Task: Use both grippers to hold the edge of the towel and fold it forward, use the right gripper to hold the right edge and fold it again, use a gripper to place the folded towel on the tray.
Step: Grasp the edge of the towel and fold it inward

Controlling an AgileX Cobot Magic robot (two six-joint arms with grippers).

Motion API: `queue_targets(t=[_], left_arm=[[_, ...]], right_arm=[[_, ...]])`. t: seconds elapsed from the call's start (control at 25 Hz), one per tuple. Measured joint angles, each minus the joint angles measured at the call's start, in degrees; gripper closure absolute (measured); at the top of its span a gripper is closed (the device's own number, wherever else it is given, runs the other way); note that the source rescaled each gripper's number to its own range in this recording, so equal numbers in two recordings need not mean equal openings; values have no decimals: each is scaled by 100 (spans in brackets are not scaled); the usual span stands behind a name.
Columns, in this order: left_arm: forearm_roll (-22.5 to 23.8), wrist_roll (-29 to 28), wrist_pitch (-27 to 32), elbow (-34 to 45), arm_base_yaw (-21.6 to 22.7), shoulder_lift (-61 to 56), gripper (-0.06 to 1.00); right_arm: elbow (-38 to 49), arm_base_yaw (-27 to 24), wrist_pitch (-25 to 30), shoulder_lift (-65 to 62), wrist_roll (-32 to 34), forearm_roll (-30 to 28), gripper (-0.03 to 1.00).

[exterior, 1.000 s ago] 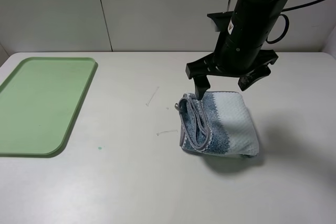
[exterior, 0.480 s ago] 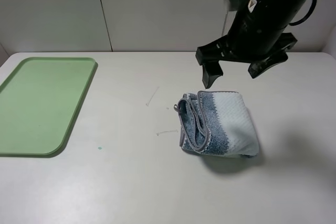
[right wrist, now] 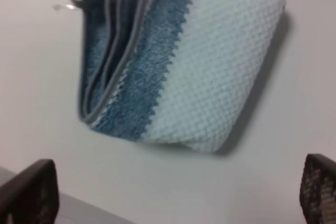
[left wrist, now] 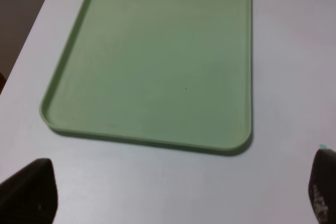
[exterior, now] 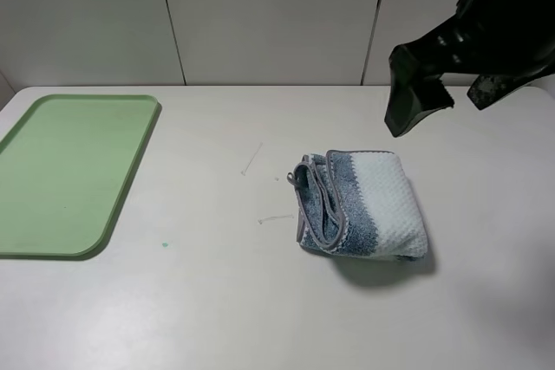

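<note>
The towel (exterior: 362, 204) lies folded into a small thick bundle on the white table, right of centre. Its pale stripe faces up and its dark blue layers and grey hem (exterior: 333, 199) show on the left side. My right gripper (exterior: 447, 101) hangs open and empty in the air behind and to the right of it. The right wrist view shows the towel (right wrist: 178, 61) below its wide-apart fingertips (right wrist: 26, 192). The light-green tray (exterior: 69, 171) lies bare at the table's left. My left gripper (left wrist: 173, 192) is open over the tray's (left wrist: 157, 61) near end and is out of the exterior view.
The white table (exterior: 217, 301) bears a few faint scratch marks (exterior: 252, 160) and a small green speck (exterior: 165, 244) between tray and towel. A pale panelled wall (exterior: 260, 15) stands behind the table.
My right gripper has lifted off the towel's back left corner and moved up and to the right, jaws still open. The towel has stayed in place.
</note>
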Motion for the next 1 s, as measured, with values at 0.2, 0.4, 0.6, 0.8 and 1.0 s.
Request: queue_targets(t=[0.2,0.4,0.6,0.8,1.0], left_arm=[[0,0,0,0,0,0,-1],[0,0,0,0,0,0,-1],[0,0,0,0,0,0,-1],[0,0,0,0,0,0,-1],[0,0,0,0,0,0,-1]], right_arm=[[532,0,-1,-732,-83,168,-3],[1174,0,8,-1443,-87,186,-3],[1518,0,25,-2129,-87,170,-3],[1740,0,32,-2739,-232,122,-3],[2141,0,32,-3396,-368,122,-3]])
